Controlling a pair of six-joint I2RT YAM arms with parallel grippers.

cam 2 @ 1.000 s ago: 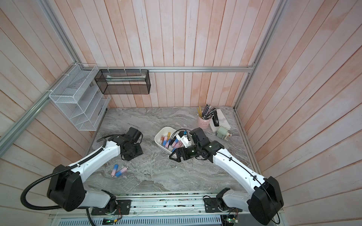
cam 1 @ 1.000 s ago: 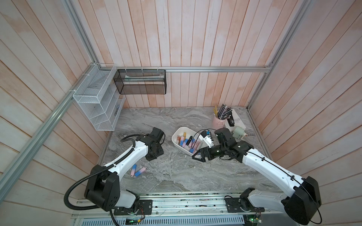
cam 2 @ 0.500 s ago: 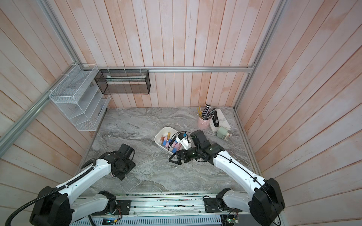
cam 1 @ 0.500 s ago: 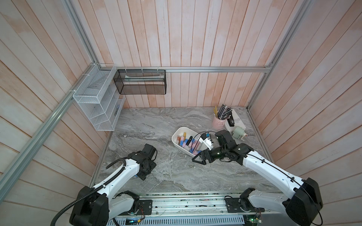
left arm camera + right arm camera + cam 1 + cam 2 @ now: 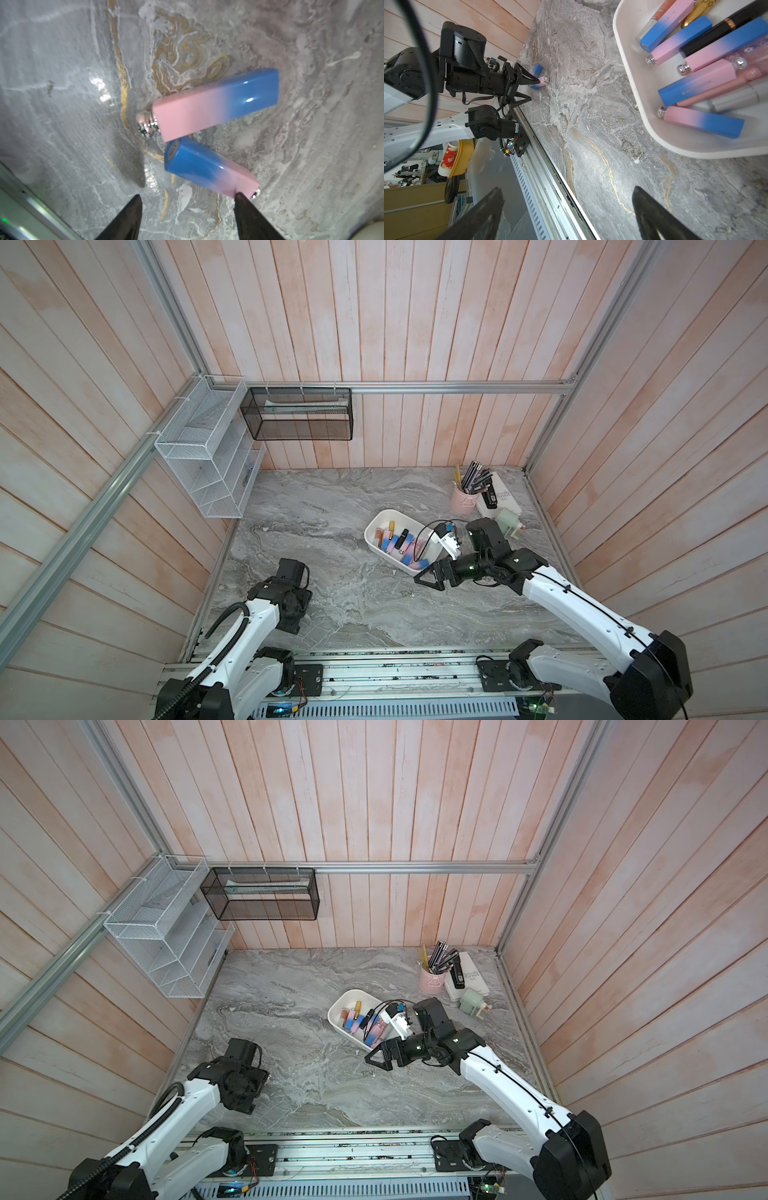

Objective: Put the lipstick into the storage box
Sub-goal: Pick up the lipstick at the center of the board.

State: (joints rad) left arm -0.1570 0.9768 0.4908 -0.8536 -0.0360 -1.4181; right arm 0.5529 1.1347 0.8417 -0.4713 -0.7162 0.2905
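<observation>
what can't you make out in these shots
Lipstick nearer the left jaws and the one beyond it: hidden under the left arm, both top views.
Nearer lipstick, left wrist view: jaw tip overlaps its pink end; contact unclear.
Storage box: right wrist camera and cable cover one end, top views.

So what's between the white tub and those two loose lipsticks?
Nothing; bare marble from the storage box to the lipsticks, shown in the right wrist view.

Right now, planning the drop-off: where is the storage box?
In both top views the storage box sits near the middle of the table, beyond the right gripper.
</observation>
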